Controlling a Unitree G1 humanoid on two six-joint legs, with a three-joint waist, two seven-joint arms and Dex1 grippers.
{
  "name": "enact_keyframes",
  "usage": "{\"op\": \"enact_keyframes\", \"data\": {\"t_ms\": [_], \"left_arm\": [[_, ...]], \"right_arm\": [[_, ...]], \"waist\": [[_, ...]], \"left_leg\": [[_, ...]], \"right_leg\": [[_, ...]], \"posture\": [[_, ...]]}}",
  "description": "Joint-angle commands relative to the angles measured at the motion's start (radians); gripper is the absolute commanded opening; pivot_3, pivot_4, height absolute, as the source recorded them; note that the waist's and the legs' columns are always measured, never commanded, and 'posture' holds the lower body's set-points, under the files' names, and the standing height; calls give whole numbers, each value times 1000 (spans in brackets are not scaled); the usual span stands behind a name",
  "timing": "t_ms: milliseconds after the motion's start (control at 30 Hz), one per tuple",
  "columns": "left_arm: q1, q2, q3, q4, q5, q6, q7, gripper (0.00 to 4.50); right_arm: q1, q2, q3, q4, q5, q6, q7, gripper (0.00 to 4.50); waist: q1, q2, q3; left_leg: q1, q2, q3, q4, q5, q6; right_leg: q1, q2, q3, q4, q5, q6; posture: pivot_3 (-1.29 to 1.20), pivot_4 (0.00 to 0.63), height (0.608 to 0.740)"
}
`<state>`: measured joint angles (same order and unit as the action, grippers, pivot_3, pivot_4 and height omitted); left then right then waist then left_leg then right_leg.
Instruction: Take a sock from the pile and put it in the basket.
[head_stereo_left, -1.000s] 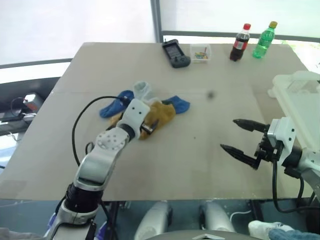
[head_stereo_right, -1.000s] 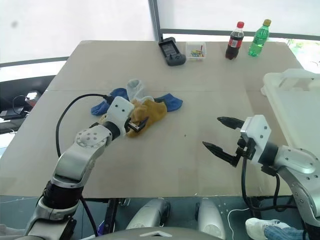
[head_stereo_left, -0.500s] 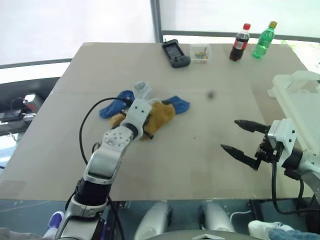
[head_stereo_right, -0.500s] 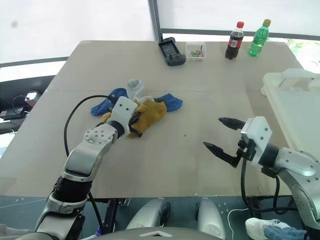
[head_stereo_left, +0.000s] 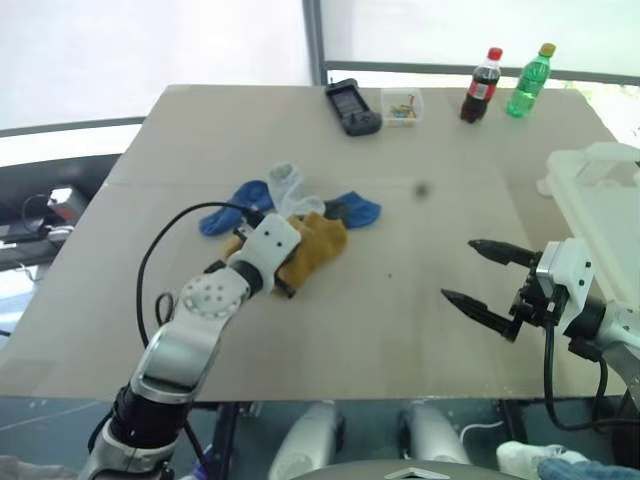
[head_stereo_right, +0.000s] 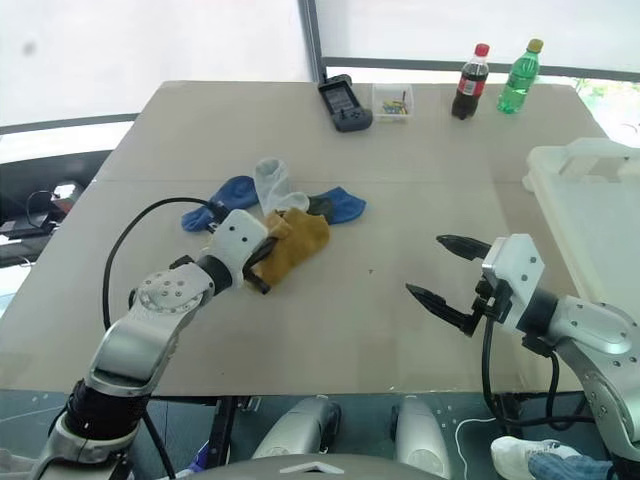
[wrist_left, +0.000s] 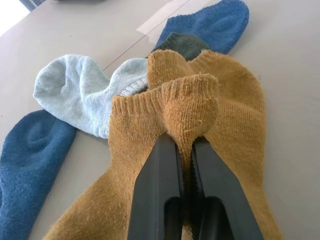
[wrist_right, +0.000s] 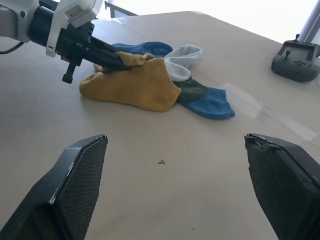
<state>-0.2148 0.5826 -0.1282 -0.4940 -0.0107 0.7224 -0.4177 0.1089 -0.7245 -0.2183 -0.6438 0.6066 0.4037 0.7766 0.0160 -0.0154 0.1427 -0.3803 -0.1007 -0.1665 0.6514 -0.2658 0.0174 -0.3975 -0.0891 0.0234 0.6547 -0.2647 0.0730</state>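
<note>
While your left gripper (wrist_left: 182, 150) sits low over the pile (head_stereo_left: 290, 215) near the middle of the tan table (head_stereo_left: 400, 330), its two black fingers are pressed together on a bunched fold of the mustard-yellow sock (wrist_left: 200, 115). That sock lies on the near edge of the heap, mostly flat on the table, with only the pinched fold raised between the fingers.

Around it you have a pale grey-white sock (wrist_left: 80, 95) just behind, touching the yellow one, a blue sock (wrist_left: 27, 160) on your left side, a second blue sock (wrist_left: 210, 25) on the far right of the heap, and a dark green sock (wrist_left: 182, 45) tucked between the yellow sock and that second blue one.

Your right gripper (head_stereo_right: 440, 268) hangs above bare table, well apart from the pile, fingers spread wide and holding nothing.

The basket (head_stereo_left: 600, 200), white and translucent with a thick rim, stands at the right edge of the table, just beyond your right arm.

Along the far edge you have a black handheld controller (head_stereo_left: 352, 106), a small clear box (head_stereo_left: 401, 105) of coloured bits, a cola bottle (head_stereo_left: 480, 85) and a green bottle (head_stereo_left: 529, 80).
</note>
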Motion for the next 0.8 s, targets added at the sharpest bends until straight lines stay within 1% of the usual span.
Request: {"op": "enact_keyframes", "data": {"t_ms": [33, 233, 400, 433, 500, 667, 800], "left_arm": [[-21, -6, 18, 4, 27, 13, 25, 87], [-66, -61, 15, 69, 20, 39, 36, 87], [-70, -65, 14, 85, 44, 32, 49, 87], [-67, -63, 14, 85, 45, 30, 48, 747], [-60, -61, 15, 84, 51, 26, 51, 1370], [-56, -47, 17, 77, 73, -9, 50, 1370], [-47, -48, 39, 57, 59, -12, 42, 1370]], "right_arm": [[-8, 9, -9, -25, 5, -18, -4, 4500], [-13, 8, -6, -23, 6, -13, -2, 4500], [-16, 7, -7, -23, 6, -11, -3, 4500], [-16, 7, -7, -23, 5, -11, -4, 4500], [-14, 8, -7, -25, 4, -11, -6, 4500], [-17, 10, -3, -23, 0, -12, -10, 4500], [-23, 14, 2, -20, -5, -13, -12, 4500]], "waist": [[-1, 0, 0], [0, 0, 0], [-2, 0, 0], [-1, 0, 0], [-1, 0, 0], [-1, 0, 0], [-1, 0, 0]], "left_leg": [[0, 0, 0, 0, 0, 0], [0, 0, 0, 0, 0, 0], [0, 0, 0, 0, 0, 0], [0, 0, 0, 0, 0, 0], [0, 0, 0, 0, 0, 0], [0, 0, 0, 0, 0, 0], [0, 0, 0, 0, 0, 0]], "right_leg": [[0, 0, 0, 0, 0, 0], [0, 0, 0, 0, 0, 0], [0, 0, 0, 0, 0, 0], [0, 0, 0, 0, 0, 0], [0, 0, 0, 0, 0, 0], [0, 0, 0, 0, 0, 0], [0, 0, 0, 0, 0, 0]], "posture": [[0, 150, 740], [0, 150, 740], [0, 150, 740], [0, 150, 740], [0, 150, 740], [0, 150, 740], [0, 150, 740]]}}
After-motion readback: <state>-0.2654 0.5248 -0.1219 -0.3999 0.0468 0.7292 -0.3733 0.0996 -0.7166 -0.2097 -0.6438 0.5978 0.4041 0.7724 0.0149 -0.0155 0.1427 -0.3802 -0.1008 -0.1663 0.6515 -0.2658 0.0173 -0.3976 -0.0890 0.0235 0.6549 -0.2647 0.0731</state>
